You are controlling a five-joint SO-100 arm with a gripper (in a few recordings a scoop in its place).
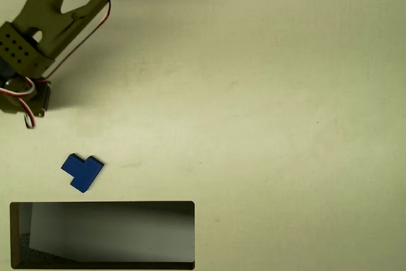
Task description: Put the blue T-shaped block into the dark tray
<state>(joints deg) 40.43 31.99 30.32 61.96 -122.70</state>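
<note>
The blue T-shaped block (82,172) lay flat on the table (266,106) in the lower left of the overhead view, rotated askew, just above the dark tray (101,205) and apart from its rim. The arm (47,20) reached in from the upper left; its gripper end (25,103) sat at the left edge, above the block and slightly left of it. Whether the claw stood spread or pressed together could not be told. Judgement: the approach would run downward and slightly rightward in frame.

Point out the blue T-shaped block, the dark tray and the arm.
blue T-shaped block (82,171): overhead view, middle of its flat top.
dark tray (101,204): overhead view, top edge of its thin dark rim.
arm (54,4): overhead view, olive link at upper left.
</note>
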